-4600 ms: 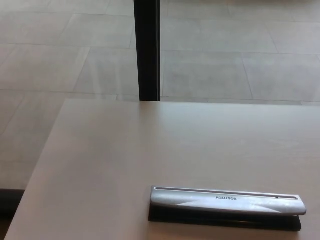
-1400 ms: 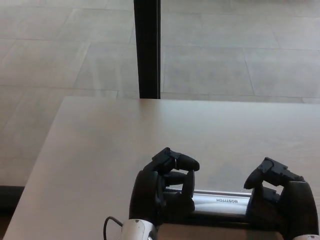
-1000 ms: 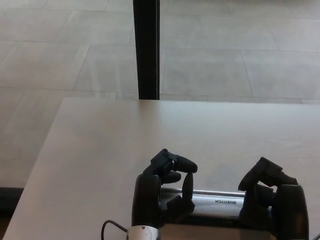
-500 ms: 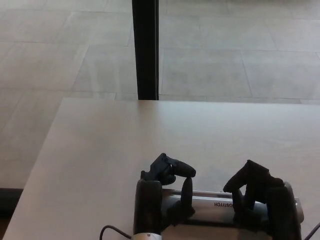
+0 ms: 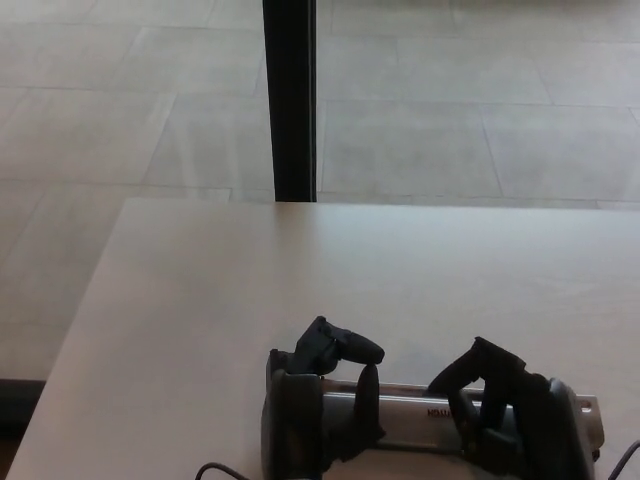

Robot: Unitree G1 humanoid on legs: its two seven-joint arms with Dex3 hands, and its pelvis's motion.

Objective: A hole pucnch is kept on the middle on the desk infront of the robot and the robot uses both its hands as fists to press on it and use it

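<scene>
My left hand [image 5: 315,405] & right hand [image 5: 520,415] curled into fists, both atop hole punch [image 5: 420,418] on desk [image 5: 250,290].

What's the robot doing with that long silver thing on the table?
That silver thing is a hole punch lying near the front edge of the desk. The robot has set its left hand on one end and its right hand on the other, fingers curled like fists, to press it down.
</scene>
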